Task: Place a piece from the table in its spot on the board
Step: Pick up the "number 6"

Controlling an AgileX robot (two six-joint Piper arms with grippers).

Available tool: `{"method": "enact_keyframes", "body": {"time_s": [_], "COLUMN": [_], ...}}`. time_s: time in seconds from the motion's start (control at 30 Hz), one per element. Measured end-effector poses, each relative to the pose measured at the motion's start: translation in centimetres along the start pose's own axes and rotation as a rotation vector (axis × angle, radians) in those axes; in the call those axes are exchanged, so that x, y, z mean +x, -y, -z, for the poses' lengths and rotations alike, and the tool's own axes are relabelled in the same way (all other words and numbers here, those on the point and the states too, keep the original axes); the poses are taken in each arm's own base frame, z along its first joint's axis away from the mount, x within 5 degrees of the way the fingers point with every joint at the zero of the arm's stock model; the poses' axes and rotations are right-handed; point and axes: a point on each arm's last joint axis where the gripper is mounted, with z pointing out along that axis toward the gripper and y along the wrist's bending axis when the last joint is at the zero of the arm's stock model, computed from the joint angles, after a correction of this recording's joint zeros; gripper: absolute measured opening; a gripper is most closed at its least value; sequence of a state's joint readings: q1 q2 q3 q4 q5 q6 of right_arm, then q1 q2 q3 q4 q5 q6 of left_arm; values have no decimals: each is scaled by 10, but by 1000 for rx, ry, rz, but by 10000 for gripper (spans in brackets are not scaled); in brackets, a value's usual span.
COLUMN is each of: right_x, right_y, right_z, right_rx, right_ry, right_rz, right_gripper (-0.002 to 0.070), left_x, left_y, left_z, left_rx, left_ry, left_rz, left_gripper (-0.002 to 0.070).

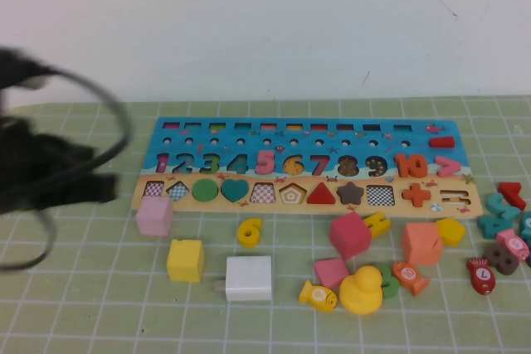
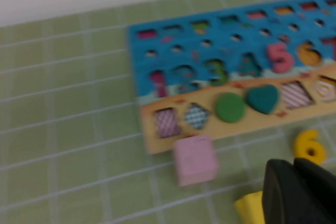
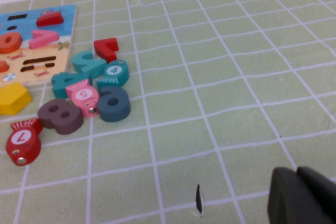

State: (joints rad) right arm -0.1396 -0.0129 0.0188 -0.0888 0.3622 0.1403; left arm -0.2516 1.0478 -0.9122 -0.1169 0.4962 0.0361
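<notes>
The piece, a small yellow "6" (image 1: 249,231), lies flat on the mat just in front of the board (image 1: 474,205); it also shows in the left wrist view (image 2: 310,146). The board (image 2: 137,56) has a blue upper part with numerals and a tan strip of shapes. Its "6" recess (image 1: 294,165) looks empty. My left gripper (image 1: 101,188) hovers blurred at the far left, left of the pink cube; in the left wrist view (image 2: 293,165) its fingers are together and hold nothing. My right gripper (image 3: 296,172) is shut and empty over bare mat, out of the high view.
A pink cube (image 1: 154,215), yellow cube (image 1: 185,259) and white cube (image 1: 248,278) stand near the piece. A red-pink cube (image 1: 349,234), orange cube (image 1: 421,243), yellow duck (image 1: 362,290) and yellow fish (image 1: 319,295) lie to the right. Loose numerals and fish (image 3: 84,103) cluster at the far right.
</notes>
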Motion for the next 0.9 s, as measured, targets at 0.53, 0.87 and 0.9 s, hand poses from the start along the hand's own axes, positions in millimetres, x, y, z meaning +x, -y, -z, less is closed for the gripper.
{"method": "enact_keyframes", "body": {"time_s": [0.53, 0.87, 0.9], "right_x": [0, 0, 0], "right_y": [0, 0, 0], "right_z": [0, 0, 0], "right_rx": [1, 1, 1], "right_ry": [0, 0, 0], "right_rz": [2, 2, 2], "right_gripper": [-2, -2, -2], "left_x": [-24, 3, 4], "left_y": [88, 89, 89], "left_z": [-147, -201, -204], "left_rx": [193, 152, 149], "left_ry": [-551, -679, -681], "left_rz": [-244, -215, -219], "left_gripper": [204, 429, 430]}}
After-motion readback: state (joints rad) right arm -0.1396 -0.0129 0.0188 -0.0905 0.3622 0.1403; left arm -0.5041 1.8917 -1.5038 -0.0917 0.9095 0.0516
